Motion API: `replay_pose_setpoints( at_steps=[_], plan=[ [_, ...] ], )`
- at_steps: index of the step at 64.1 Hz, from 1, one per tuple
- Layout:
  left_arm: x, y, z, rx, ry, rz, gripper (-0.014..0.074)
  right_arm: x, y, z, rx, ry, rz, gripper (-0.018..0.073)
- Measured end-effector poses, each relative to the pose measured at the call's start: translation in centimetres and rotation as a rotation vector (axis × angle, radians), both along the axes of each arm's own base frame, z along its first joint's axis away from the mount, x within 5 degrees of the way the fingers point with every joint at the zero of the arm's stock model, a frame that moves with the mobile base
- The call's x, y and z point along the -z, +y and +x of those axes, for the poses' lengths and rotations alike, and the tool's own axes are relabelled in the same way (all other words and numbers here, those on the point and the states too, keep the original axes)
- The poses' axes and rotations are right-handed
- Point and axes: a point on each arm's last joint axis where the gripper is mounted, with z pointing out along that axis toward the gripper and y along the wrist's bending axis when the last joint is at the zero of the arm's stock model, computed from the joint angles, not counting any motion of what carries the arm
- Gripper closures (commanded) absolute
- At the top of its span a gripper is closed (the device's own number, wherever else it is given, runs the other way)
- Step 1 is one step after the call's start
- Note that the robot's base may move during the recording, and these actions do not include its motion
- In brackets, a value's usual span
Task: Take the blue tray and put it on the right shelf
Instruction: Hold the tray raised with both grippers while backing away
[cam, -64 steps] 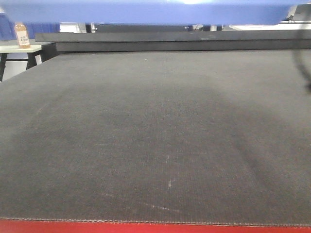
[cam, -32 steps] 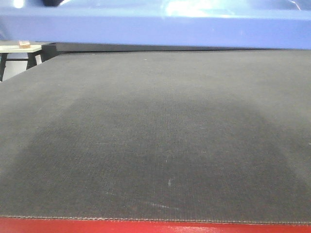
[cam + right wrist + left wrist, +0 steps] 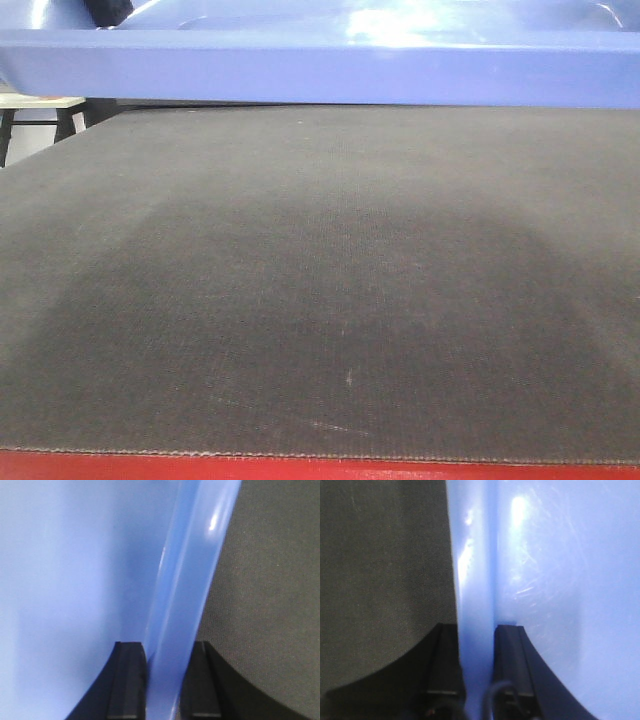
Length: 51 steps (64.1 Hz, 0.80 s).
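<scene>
Blue tray (image 3: 320, 75): long axis crosswise over mat (image 3: 320, 300); left gripper (image 3: 476, 630), right gripper (image 3: 164, 647) clamped on opposite end rims.

The blue tray (image 3: 330, 65) spans the far side above the desk (image 3: 320, 300), left claw (image 3: 476, 645) pinching its left rim, right claw (image 3: 167, 652) its right rim.
</scene>
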Motion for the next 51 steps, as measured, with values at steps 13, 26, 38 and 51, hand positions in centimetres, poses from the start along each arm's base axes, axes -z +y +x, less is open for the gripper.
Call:
replay_pose_setpoints(
  at_steps=[13, 26, 38, 51],
  plan=[
    [0.0, 0.0, 0.0, 0.0, 0.0, 0.0, 0.0645, 0.0, 0.0, 0.0, 0.0, 0.0, 0.0, 0.0503],
    [0.0, 0.0, 0.0, -0.002, 0.0, -0.001, 0.0645, 0.0, 0.0, 0.0, -0.003, 0.0, -0.002, 0.0503],
    [0.0, 0.01, 0.01, -0.002, -0.001, 0.001, 0.0645, -0.02, 0.01, 0.02, -0.003, -0.003, -0.001, 0.0503],
    [0.0, 0.01, 0.01, -0.002, -0.001, 0.001, 0.0645, -0.02, 0.01, 0.03, -0.003, -0.004, 0.0, 0.0503]
  ],
)
